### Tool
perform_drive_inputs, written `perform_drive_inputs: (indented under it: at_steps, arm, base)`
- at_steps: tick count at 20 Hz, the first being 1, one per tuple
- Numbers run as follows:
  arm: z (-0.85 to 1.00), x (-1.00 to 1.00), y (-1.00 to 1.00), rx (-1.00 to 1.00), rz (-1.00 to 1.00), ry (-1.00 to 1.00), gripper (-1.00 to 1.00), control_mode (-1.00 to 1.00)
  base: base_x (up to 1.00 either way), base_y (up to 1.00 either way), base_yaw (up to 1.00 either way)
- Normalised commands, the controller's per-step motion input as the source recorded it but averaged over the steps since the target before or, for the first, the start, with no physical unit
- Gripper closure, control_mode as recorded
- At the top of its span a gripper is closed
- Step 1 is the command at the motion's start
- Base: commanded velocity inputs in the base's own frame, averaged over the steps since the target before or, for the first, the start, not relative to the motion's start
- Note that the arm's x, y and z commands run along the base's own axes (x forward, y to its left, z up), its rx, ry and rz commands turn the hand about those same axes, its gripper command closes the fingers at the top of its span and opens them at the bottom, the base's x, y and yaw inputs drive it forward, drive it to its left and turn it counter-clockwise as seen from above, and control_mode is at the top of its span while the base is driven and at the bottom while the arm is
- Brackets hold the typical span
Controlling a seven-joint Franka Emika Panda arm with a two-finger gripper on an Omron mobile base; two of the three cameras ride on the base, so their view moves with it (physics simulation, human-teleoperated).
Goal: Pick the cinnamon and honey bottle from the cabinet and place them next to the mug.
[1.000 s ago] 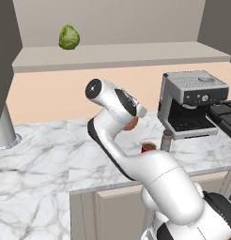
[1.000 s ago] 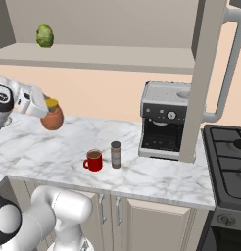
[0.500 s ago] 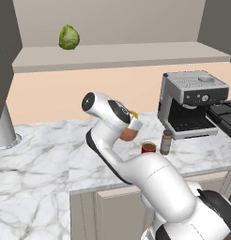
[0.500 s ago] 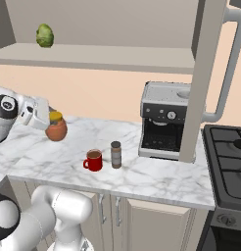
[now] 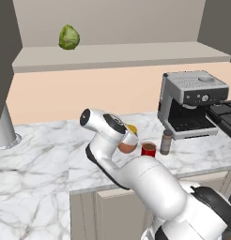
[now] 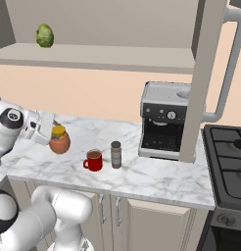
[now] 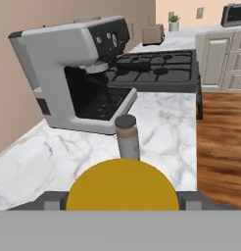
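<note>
My gripper (image 6: 55, 131) is shut on the honey bottle (image 6: 59, 141), a squat orange jar with a yellow lid, held low over the marble counter (image 6: 142, 171). The red mug (image 6: 93, 160) stands a short way to its right, and the slim cinnamon (image 6: 115, 154) shaker stands upright just right of the mug. From the left base view the honey bottle (image 5: 128, 145) hangs right beside the mug (image 5: 148, 149), with the cinnamon (image 5: 166, 142) beyond. In the hand view the yellow lid (image 7: 121, 186) sits between my fingertips, the cinnamon (image 7: 128, 137) behind it. The cabinet (image 5: 122, 56) shelf runs above.
A green cabbage (image 5: 69, 37) lies at the left of the cabinet shelf. A silver coffee machine (image 6: 164, 120) stands on the counter right of the cinnamon, with a black stove (image 6: 230, 162) further right. A grey metal cone (image 5: 4, 129) stands at the counter's far left.
My arm has carried the honey bottle down and a little toward the mug. Mug and cinnamon have stayed put.
</note>
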Motion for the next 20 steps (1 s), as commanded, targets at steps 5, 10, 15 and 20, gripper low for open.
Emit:
perform_drive_inputs:
  at_steps: [5,10,15,20]
  arm:
    - [-0.49,0.01,-0.01,0.01,-0.09,0.0,1.0,-1.0]
    - [-0.29,0.0,-0.03,0.01,-0.06,0.0,1.0,-1.0]
    - [-0.12,0.01,-0.14,0.0,0.0,0.0,1.0,-1.0]
    - [-0.15,0.04,-0.17,0.0,0.0,0.0,1.0,-1.0]
  base:
    - [0.0,0.0,0.0]
    - [0.0,0.0,0.0]
    - [0.0,0.0,0.0]
    - [0.0,0.0,0.0]
